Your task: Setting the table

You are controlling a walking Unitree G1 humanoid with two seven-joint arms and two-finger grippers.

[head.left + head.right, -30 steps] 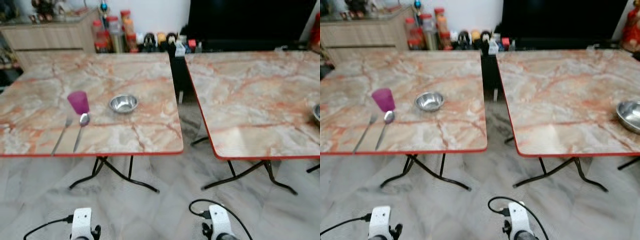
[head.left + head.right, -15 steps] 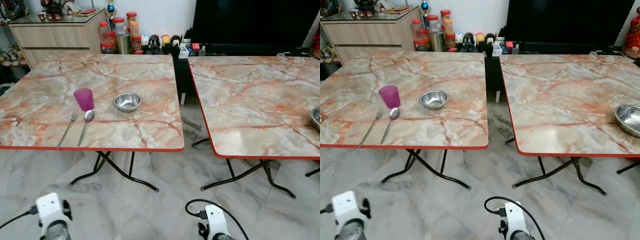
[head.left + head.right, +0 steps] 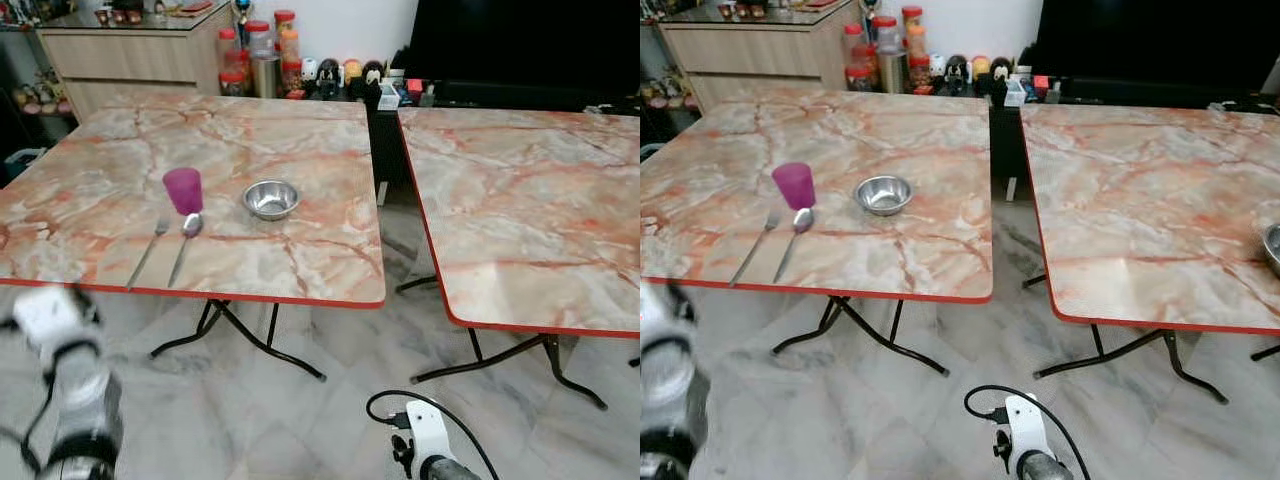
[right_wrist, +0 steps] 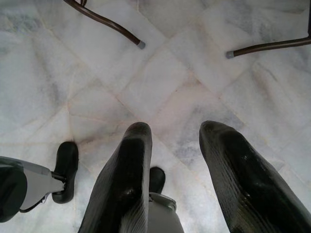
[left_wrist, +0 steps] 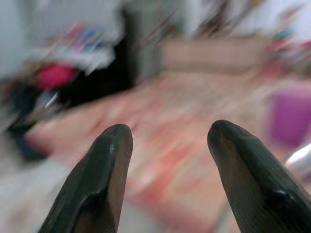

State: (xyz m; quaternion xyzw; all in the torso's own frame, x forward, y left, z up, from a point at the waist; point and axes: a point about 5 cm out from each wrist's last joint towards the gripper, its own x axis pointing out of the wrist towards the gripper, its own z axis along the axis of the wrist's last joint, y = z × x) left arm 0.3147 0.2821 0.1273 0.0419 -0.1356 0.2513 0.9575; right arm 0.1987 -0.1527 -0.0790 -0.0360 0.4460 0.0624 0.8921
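**Two marble-topped tables, one place half laid**

The room has a pale grey marble-tiled floor (image 3: 330, 420) on which two folding tables stand side by side with a narrow gap between them. Both have orange-veined marble-pattern tops edged in red and black crossed legs. Behind the right table (image 3: 530, 210) is a large black screen (image 3: 520, 45); behind the left table (image 3: 100, 200) stands a light wood sideboard (image 3: 130, 60), and a row of jars and small bottles (image 3: 300, 65) lines the wall between the two.

On the left table, toward its front, a small steel bowl (image 3: 271, 199) sits upright. Near it on the robot's left is a purple cup (image 3: 183, 190), upright. Just in front of the cup lie a spoon (image 3: 185, 240), its bowl touching or nearly touching the cup's base, and a fork (image 3: 150, 250) beside it, both handles pointing toward the table's front edge. At the right table's far right edge the rim of another steel bowl (image 3: 1273, 245) is visible.

The left arm (image 3: 75, 400) is raised in front of the left table's front corner, blurred; its wrist view shows the left gripper (image 5: 167, 141) with jaws apart, facing the tabletop and the cup, all blurred. The right gripper (image 4: 172, 141) hangs low over the floor, jaws apart and holding nothing, with the robot's black feet (image 4: 65, 170) below.
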